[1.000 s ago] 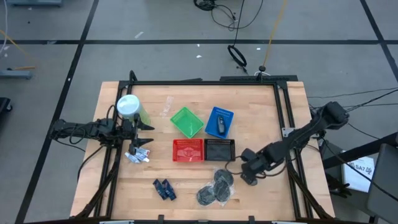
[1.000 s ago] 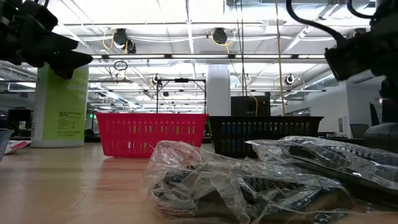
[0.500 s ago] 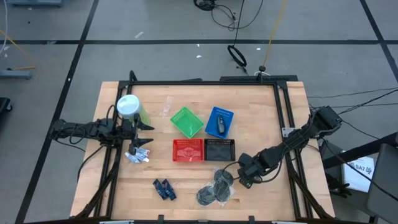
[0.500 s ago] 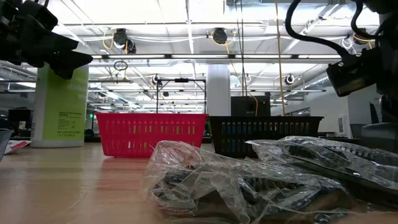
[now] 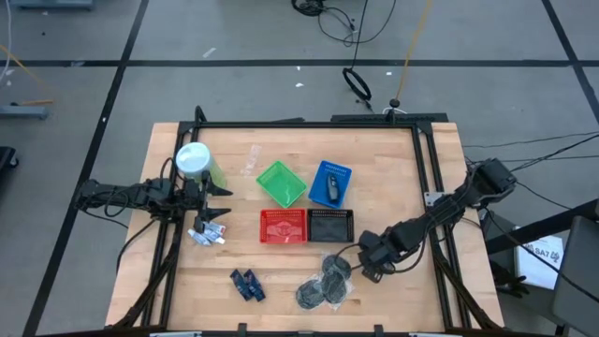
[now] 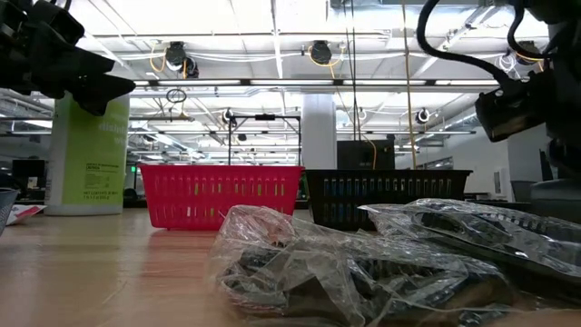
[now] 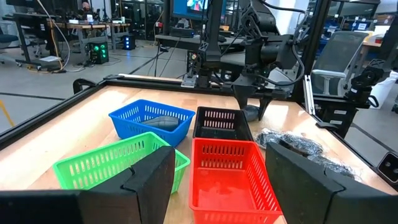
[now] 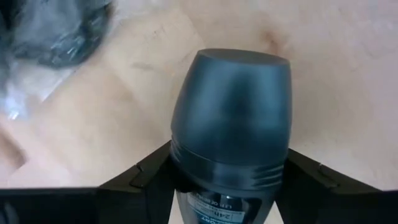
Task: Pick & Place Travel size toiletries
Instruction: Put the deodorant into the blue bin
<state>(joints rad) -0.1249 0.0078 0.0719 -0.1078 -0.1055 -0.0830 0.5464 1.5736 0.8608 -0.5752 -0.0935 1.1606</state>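
A dark grey oblong piece [image 8: 230, 106] lies on the table near the near right, its cap pointing away from my right gripper [image 8: 230, 155]. That gripper is half shut and slants down over it, one finger on each side of its body. From the right wrist view, the piece [image 7: 252, 113] shows between those fingertips. Grey round packets in clear wrap [image 5: 323, 283] lie just left of it. Dark blue pieces [image 5: 247, 285] and whitish tubes [image 5: 208, 234] lie farther left. Another dark grey piece [image 5: 331, 187] rests in the blue basket. My left gripper [image 5: 220, 198] waits open by the left edge. My right gripper's fingers [image 8: 146, 180] stand on both sides of the dark grey piece's body [image 8: 227, 186], along its length, slanting down from the table's right. The piece fills the gap between them, and I cannot tell whether they touch it.
A green container with a white lid [image 5: 197, 164] stands at the far left. Green [image 5: 281, 183], blue [image 5: 344, 174], red [image 5: 283, 226] and black [image 5: 330, 225] mesh baskets sit mid-table. A black frame rail [image 5: 426, 187] borders the board.
My right gripper has moved toward the table's near-left and down, closer to the grey packets, and is still moving. Nothing on the table has shifted.
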